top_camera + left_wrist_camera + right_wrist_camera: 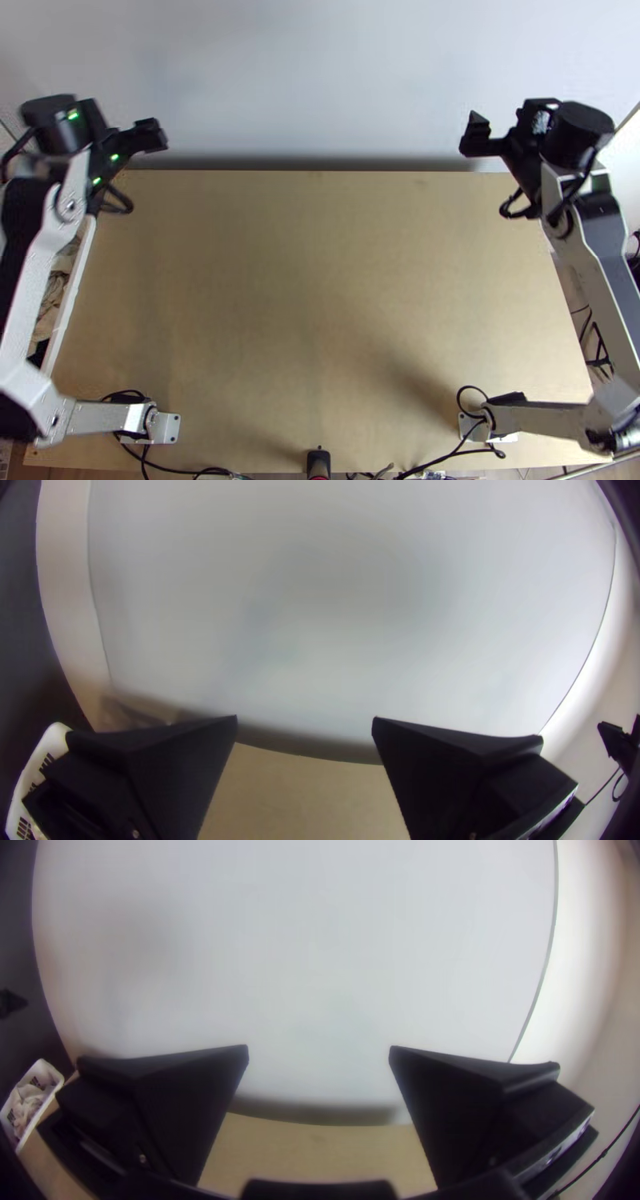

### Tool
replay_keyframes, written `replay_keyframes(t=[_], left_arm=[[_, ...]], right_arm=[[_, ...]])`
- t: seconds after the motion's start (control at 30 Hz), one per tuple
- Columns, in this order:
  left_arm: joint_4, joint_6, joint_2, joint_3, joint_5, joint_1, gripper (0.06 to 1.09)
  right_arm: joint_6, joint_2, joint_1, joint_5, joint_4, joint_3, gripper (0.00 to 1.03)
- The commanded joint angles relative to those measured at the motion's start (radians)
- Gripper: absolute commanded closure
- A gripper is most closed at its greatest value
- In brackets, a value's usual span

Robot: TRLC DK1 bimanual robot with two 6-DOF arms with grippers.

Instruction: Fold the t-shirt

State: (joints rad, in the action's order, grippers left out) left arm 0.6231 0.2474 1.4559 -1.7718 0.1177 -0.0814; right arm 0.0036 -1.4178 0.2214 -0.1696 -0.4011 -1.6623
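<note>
1. Folding's at 0, I judge: fetching, spreading and every fold are left.
2. My left gripper [305, 720] and right gripper [319, 1050], 2 for 2, are parted and hold nothing.
3. Just baseward of my left gripper, a white basket [70, 290] holds bunched cloth [27, 1102], probably the t-shirt!
</note>
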Motion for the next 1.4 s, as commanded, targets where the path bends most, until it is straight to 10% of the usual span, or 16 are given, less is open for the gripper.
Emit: replay_keyframes(t=[0.0, 0.4, 0.73, 1.37], left_arm=[[-0.034, -0.028, 0.141, -0.074, 0.019, -0.011, 0.11], [0.021, -0.1, 0.224, -0.064, 0.224, 0.081, 0.11], [0.129, -0.112, 0.207, 0.095, 0.224, 0.381, 0.11], [-0.189, -0.258, 0.277, 0.361, 0.224, 0.789, 0.11]], right_arm=[[0.009, -0.099, -0.022, -0.011, 0.016, -0.051, 0.05], [0.003, -0.063, -0.042, -0.018, 0.108, 0.104, 0.05], [-0.008, -0.01, -0.005, -0.019, 0.186, 0.248, 0.05], [-0.024, 0.056, 0.081, -0.044, 0.209, 0.386, 0.05]])
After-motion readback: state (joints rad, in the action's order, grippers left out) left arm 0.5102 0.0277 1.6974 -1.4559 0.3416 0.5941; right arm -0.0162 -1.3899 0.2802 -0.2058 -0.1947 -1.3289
